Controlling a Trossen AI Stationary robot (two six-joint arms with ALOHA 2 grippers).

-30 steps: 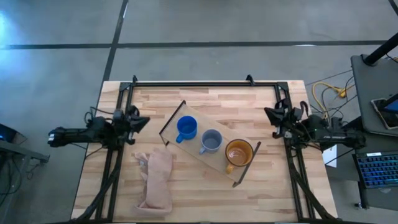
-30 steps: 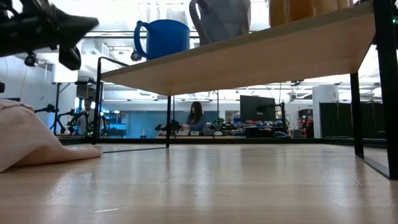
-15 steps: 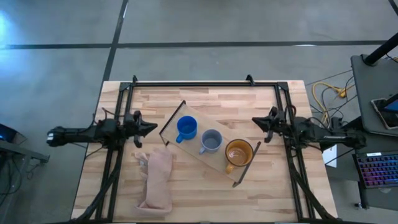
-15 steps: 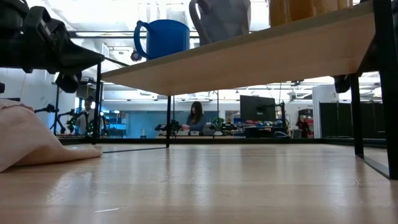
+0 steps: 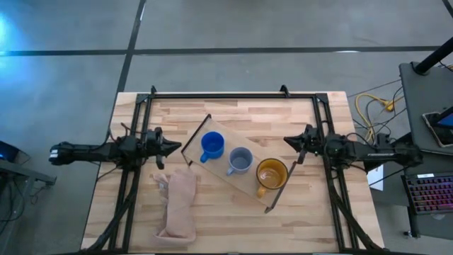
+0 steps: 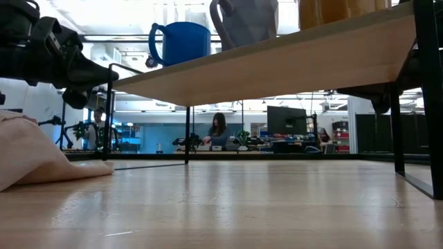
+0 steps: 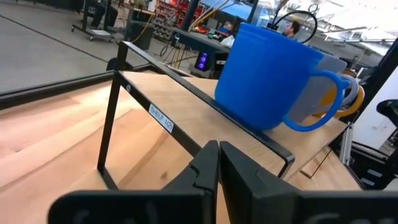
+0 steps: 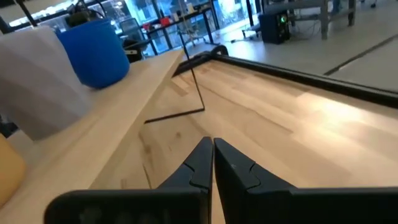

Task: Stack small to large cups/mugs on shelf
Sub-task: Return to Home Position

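Note:
Three mugs stand in a row on the light-wood shelf (image 5: 219, 177): a bright blue mug (image 5: 212, 146), a grey-blue mug (image 5: 240, 161) and a larger yellow-orange mug (image 5: 272, 174). The shelf stands slantwise on the slatted table on black end frames. My left gripper (image 5: 177, 147) is shut and empty, just left of the shelf's blue-mug end; the blue mug (image 7: 267, 78) shows in its wrist view. My right gripper (image 5: 287, 140) is shut and empty, right of the shelf near the yellow-orange mug. In the low view the mugs show on top of the shelf (image 6: 277, 66).
A pale pink-beige cloth (image 5: 178, 205) lies crumpled on the table near the front left, also in the low view (image 6: 31, 155). A black frame (image 5: 233, 94) runs around the table's far and side edges. A person (image 6: 217, 130) sits far off in the room.
Both grippers have moved inward toward the shelf: my left gripper toward the table's right, up to the shelf's blue-mug end, my right gripper toward the table's left, up to the shelf's other end. The mugs and the shelf have kept still.

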